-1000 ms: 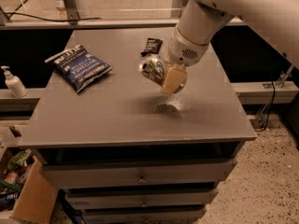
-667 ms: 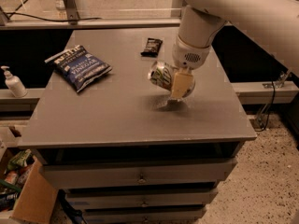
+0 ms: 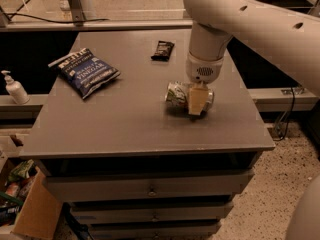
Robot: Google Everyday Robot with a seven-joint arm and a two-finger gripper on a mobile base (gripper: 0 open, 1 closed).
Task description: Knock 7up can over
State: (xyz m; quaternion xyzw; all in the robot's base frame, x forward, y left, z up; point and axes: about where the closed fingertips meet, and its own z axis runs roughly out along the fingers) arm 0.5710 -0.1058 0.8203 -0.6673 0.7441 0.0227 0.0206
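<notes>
7up can (image 3: 176, 94) down on its side on the grey table (image 3: 125, 126), long axis running left to right, right of the tabletop's centre and toward the right edge. Silver body with green marking shows to the left of the hand; a little of the can also shows on the hand's right side. Gripper (image 3: 197, 105) sits directly over the can, hanging from the white arm (image 3: 260, 24) that comes in from the upper right. One tan finger (image 3: 196, 99) lies across the can's near face, around its middle, tip reaching down to about the tabletop. The other finger is hidden behind the can. The hand is opening, wider than the can's width, with the can between the fingers and nothing in its hold. The can's underside looks to be resting on the table surface, with a faint shadow just in front of it. Blue chip bag (image 3: 84, 72) lies flat well to the left of the can and a little farther back. Small dark wrapper (image 3: 163, 50) is behind the can, slightly left, near the far edge. A white pump bottle (image 3: 14, 88) stands far left of the can, off the table on a lower ledge. Drawers (image 3: 150, 189) lie below the can under the tabletop. A cardboard box (image 3: 35, 211) is on the floor, down and far left of the can.
</notes>
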